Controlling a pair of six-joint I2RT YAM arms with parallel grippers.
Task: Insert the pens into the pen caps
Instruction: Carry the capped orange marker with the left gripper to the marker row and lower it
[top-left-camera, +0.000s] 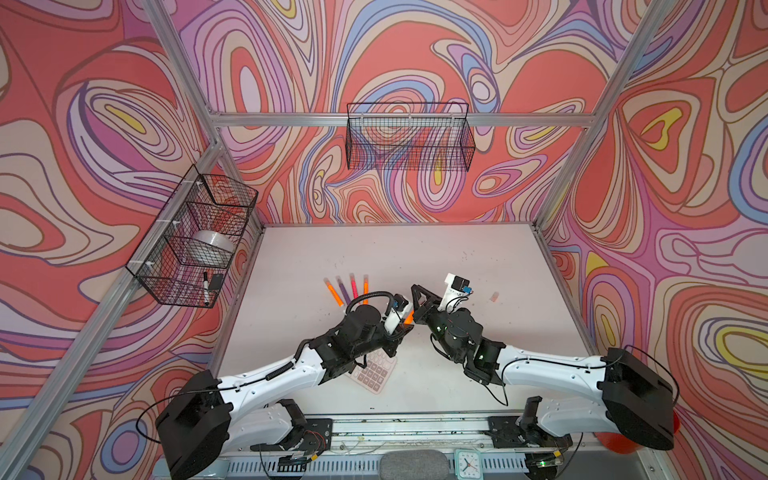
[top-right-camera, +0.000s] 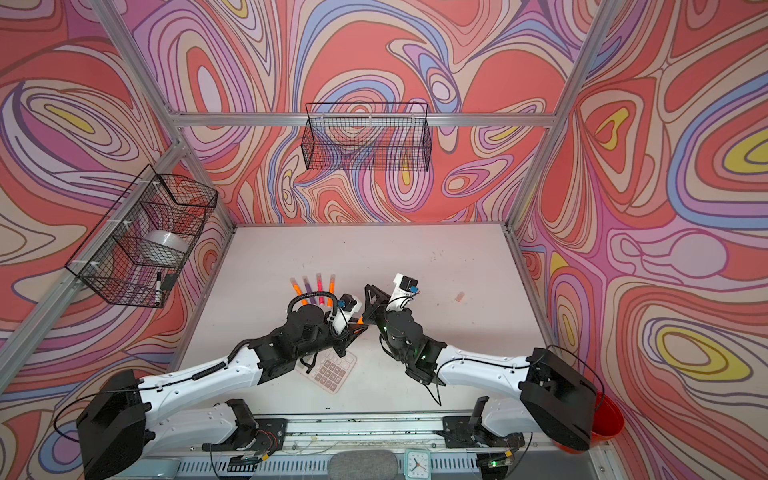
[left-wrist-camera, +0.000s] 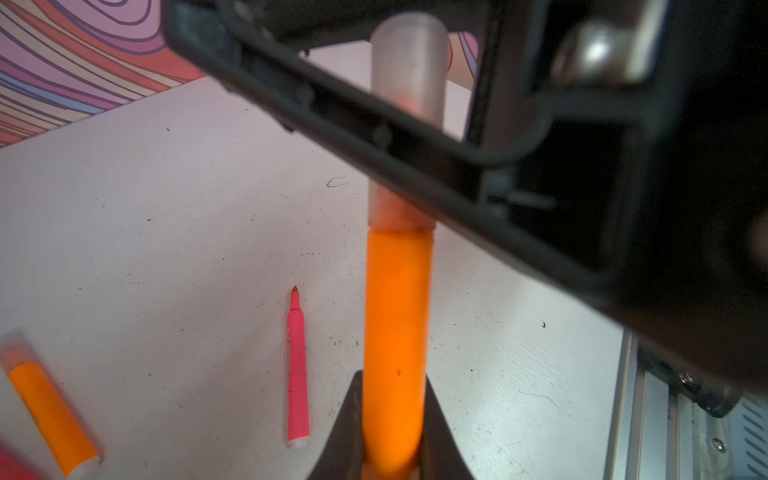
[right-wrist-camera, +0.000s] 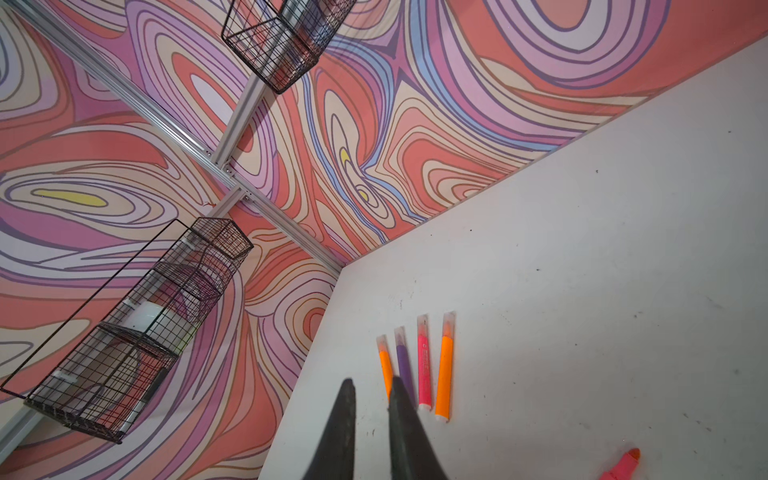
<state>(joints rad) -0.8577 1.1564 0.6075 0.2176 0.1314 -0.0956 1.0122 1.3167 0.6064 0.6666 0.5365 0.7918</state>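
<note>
Writing: the capped pink pen (right-wrist-camera: 424, 365) has dark print along its barrel, too small to read. The keys of the calculator (top-left-camera: 374, 372) and the face of the clock (top-left-camera: 467, 462) cannot be read either.
Side basket (top-left-camera: 166, 286): black wire, on the left wall, split into compartments. The middle one holds a roll of tape (top-left-camera: 212, 245). The nearest one holds a black-and-white marker (top-left-camera: 205, 286) and a small black object (top-left-camera: 216, 281).
Back basket (top-left-camera: 409, 153): black wire, hung from the rear rail.
Red bucket (top-right-camera: 611, 419): at the front right corner, mostly hidden behind the right arm, so its contents cannot be told.
Left gripper (left-wrist-camera: 392, 436): pinching the lower barrel of the held orange pen (left-wrist-camera: 395, 324), which has a pale cap (left-wrist-camera: 409, 62) on its tip.
Right gripper (right-wrist-camera: 370, 386): fingers almost closed, with a small gap between them. In the left wrist view one finger crosses in front of that cap; whether it touches cannot be told.
Row on the table: four capped pens lie side by side just beyond the left gripper, namely an orange pen (right-wrist-camera: 385, 365), a purple pen (right-wrist-camera: 402, 357), the capped pink pen and another orange one (right-wrist-camera: 444, 374).
Bare pink pen (left-wrist-camera: 297, 374): flat on the table with its tip exposed.
Loose cap (top-left-camera: 494, 296): alone on the table to the right of the right gripper, well apart from the pens.
Calculator: on the table, partly hidden under the left arm.
</note>
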